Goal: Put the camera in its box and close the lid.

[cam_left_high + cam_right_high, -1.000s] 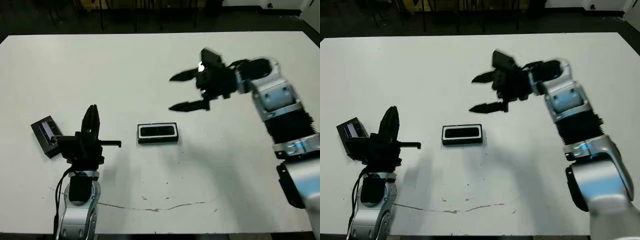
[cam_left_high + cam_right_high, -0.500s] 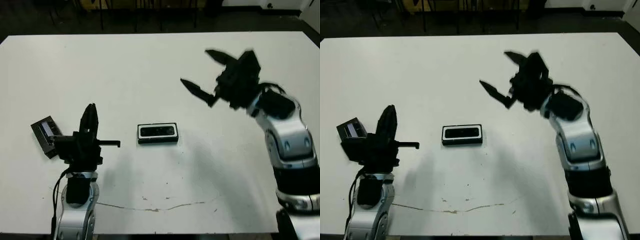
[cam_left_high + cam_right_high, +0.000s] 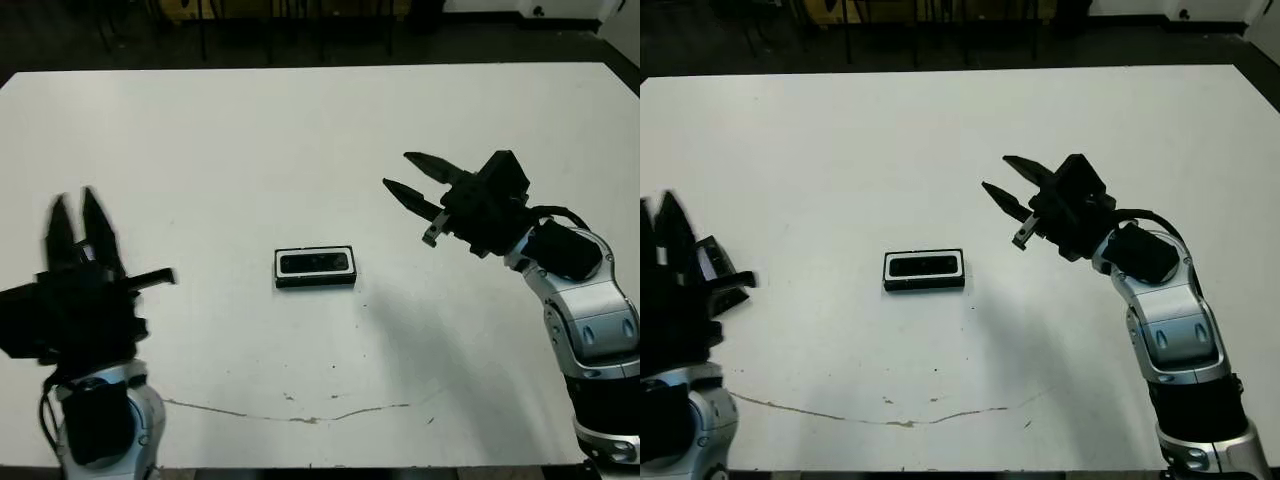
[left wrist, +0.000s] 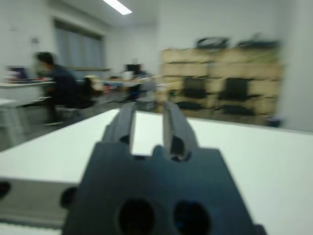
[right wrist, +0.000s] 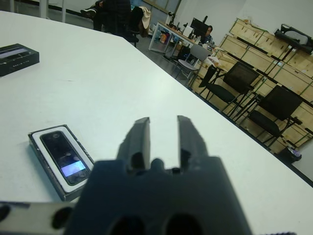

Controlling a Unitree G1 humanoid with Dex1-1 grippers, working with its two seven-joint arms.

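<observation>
Raised since a second ago, left black two-fingered gripper (image 3: 78, 222) hangs unclenched; right gripper (image 3: 413, 175) unclenched beside black-walled, white-lined box (image 3: 315, 267) holding slim black camera (image 3: 317, 263).

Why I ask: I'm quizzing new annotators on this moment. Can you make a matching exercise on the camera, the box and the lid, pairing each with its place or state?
Things:
1. camera
2. box
3. lid

Places or states:
A. flat on the table off to the robot's left, away from the other two
B. mid-table, uncovered
C. lying in the white lining

Pairs: 1-C, 2-B, 3-A
</observation>
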